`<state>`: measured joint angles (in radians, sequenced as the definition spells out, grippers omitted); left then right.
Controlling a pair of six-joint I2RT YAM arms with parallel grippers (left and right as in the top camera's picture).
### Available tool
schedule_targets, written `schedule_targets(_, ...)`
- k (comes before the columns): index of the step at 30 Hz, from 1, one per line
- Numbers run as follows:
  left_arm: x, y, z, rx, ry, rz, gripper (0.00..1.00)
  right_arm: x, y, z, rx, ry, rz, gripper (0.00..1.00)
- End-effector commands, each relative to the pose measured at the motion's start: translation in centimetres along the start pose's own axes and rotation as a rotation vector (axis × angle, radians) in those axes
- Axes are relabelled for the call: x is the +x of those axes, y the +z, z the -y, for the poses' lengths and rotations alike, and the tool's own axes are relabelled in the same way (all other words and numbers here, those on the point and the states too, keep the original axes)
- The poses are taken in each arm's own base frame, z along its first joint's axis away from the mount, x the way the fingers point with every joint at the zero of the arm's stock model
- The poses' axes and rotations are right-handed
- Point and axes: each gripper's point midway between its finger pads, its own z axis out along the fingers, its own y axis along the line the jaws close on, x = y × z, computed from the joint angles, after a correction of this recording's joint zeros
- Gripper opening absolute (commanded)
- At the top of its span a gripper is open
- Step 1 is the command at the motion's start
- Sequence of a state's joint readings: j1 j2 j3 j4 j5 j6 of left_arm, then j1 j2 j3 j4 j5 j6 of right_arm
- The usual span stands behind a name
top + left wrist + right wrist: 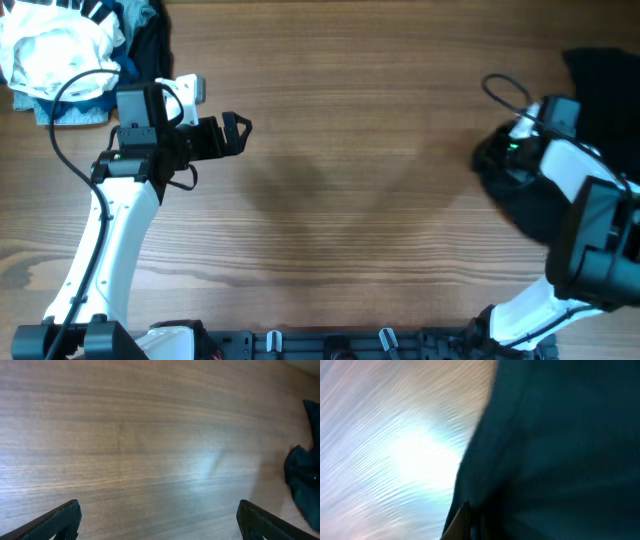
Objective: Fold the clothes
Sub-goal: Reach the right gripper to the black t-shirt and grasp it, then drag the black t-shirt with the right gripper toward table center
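Overhead view: bright, even illumination from above; the brown wood-grain tabletop carries faint, soft-edged shadows at centre. Left wrist view: fairly sharp, with a pale glare patch right of centre. Right wrist view: heavily blurred; white glare at left; the large black soft-fabric garment is out of focus.

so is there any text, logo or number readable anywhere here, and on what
None can be read.
The black garment shows no print in any view, and the right wrist view is only blurred dark fabric.
The pile of light clothes at the top left of the overhead view shows no lettering.
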<state>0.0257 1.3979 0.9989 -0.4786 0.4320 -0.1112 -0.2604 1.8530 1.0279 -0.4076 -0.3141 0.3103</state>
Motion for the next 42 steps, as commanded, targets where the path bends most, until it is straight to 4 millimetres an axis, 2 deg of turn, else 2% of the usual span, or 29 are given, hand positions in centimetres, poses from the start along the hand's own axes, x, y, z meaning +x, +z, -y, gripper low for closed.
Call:
schedule_targets(1,-1.1,-0.2,-0.8,-0.039,0.000,0.040,1.00,1.2,-0.2,-9.8,-0.170,-0.260,-0.074,0.04)
schedule_targets(2,-1.3,-0.3,-1.1,-0.044,-0.005,0.047,1.00,1.9,-0.6,-12.4,-0.176,-0.345,-0.089,0.04)
schedule_targets(4,-1.6,-0.5,-1.7,-0.054,-0.018,0.058,1.00,3.2,-1.2,-15.9,-0.169,-0.448,-0.107,0.04)
schedule_targets(5,-1.8,-0.8,-2.3,-0.064,-0.031,0.066,1.00,4.5,-1.7,-18.5,-0.179,-0.518,-0.119,0.04)
schedule_targets(6,-1.9,-0.9,-2.7,-0.071,-0.042,0.071,1.00,5.4,-1.9,-20.0,-0.196,-0.565,-0.127,0.04)
schedule_targets(8,-2.2,-1.4,-4.0,-0.091,-0.087,0.087,1.00,8.9,-2.6,-24.4,-0.240,-0.683,-0.155,0.04)
schedule_targets(11,-2.7,-2.2,-5.8,-0.122,-0.121,0.112,1.00,14.3,-3.6,-28.7,-0.297,-0.816,-0.213,0.04)
schedule_targets(14,-3.2,-2.9,-7.2,-0.146,-0.146,0.138,1.00,19.3,-4.7,-30.7,-0.324,-0.926,-0.282,0.04)
schedule_targets(15,-3.4,-3.2,-7.7,-0.154,-0.154,0.149,1.00,21.5,-5.3,-31.0,-0.322,-0.977,-0.322,0.04)
schedule_targets(17,-3.5,-3.4,-8.0,-0.159,-0.158,0.156,1.00,22.9,-5.8,-30.3,-0.300,-0.985,-0.368,0.04)
schedule_targets(20,-3.6,-3.4,-8.1,-0.159,-0.156,0.160,1.00,23.3,-6.7,-28.7,-0.265,-0.959,-0.430,0.04)
schedule_targets(22,-3.8,-3.4,-8.1,-0.158,-0.152,0.168,1.00,22.8,-7.9,-27.8,-0.248,-0.931,-0.444,0.09)
schedule_targets(25,-4.4,-3.4,-7.8,-0.152,-0.137,0.188,1.00,21.0,-10.0,-27.2,-0.256,-0.897,-0.405,0.34)
schedule_targets(26,-4.5,-3.4,-7.7,-0.149,-0.132,0.193,1.00,20.0,-11.0,-27.1,-0.265,-0.880,-0.374,0.40)
schedule_targets(28,-4.8,-3.2,-7.1,-0.139,-0.113,0.203,1.00,17.3,-12.9,-26.8,-0.284,-0.833,-0.297,0.58)
schedule_targets(29,-5.0,-3.1,-6.7,-0.132,-0.102,0.206,1.00,16.2,-13.6,-26.6,-0.290,-0.814,-0.263,0.71)
schedule_targets(30,-5.1,-2.9,-6.3,-0.124,-0.091,0.208,1.00,14.5,-14.4,-26.2,-0.294,-0.785,-0.217,0.78)
schedule_targets(33,-5.5,-2.3,-4.5,-0.091,-0.045,0.219,1.00,8.4,-15.3,-23.7,-0.235,-0.672,-0.068,0.83)
schedule_targets(35,-5.8,-1.7,-2.8,-0.059,-0.006,0.225,1.00,5.8,-14.7,-21.8,-0.173,-0.621,-0.025,0.83)
schedule_targets(38,-5.8,-0.4,0.6,0.004,0.069,0.228,1.00,3.6,-13.4,-19.0,-0.096,-0.564,-0.017,0.83)
schedule_targets(40,-5.5,1.6,3.9,0.066,0.143,0.223,1.00,2.2,-12.7,-17.2,-0.064,-0.503,-0.017,0.83)
schedule_targets(42,-5.0,3.6,5.8,0.092,0.183,0.207,1.00,1.1,-12.8,-16.3,-0.056,-0.456,0.001,0.83)
